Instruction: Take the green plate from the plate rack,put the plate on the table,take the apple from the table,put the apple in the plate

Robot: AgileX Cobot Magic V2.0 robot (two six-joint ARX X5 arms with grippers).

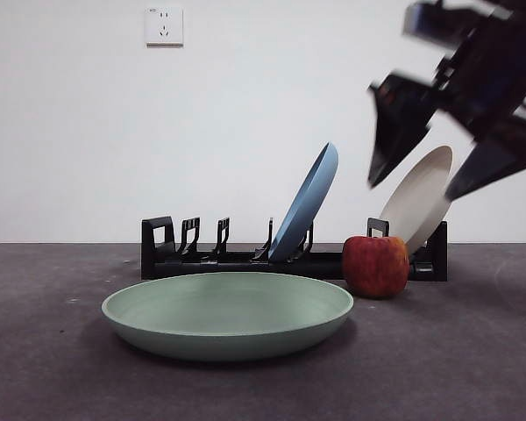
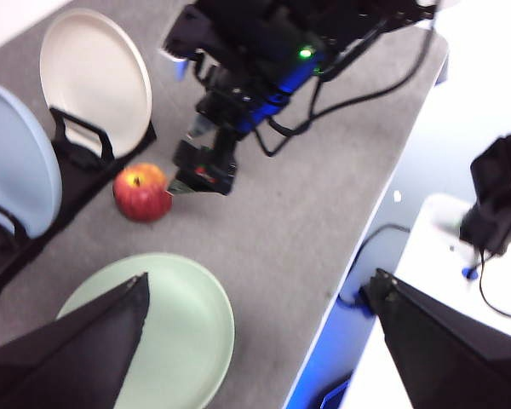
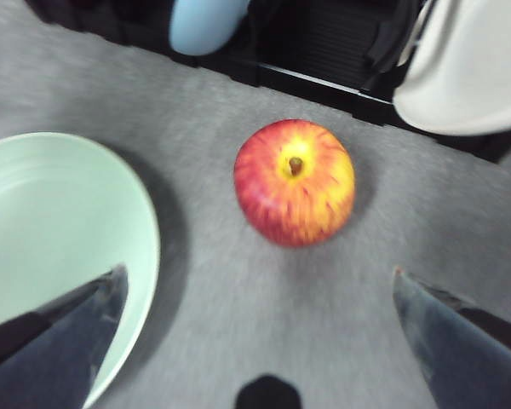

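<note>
The green plate (image 1: 228,309) lies flat on the table (image 1: 456,351) in front of the plate rack (image 1: 171,250). The apple (image 1: 375,265) stands upright on the table just right of the plate, apart from it and close to the rack. My right gripper (image 1: 413,189) hangs open above the apple, blurred. In the right wrist view the apple (image 3: 294,183) lies between and ahead of the open right gripper (image 3: 258,274), with the green plate (image 3: 43,213) beside it. My left gripper (image 2: 261,281) is open and empty, high over the green plate (image 2: 166,332) and the table's edge.
A blue plate (image 1: 309,202) and a beige plate (image 1: 421,206) lean in the rack behind the apple. The rack's left slots hold nothing. The left wrist view shows the table's edge (image 2: 358,256) with cables beyond it. A white wall stands behind the table.
</note>
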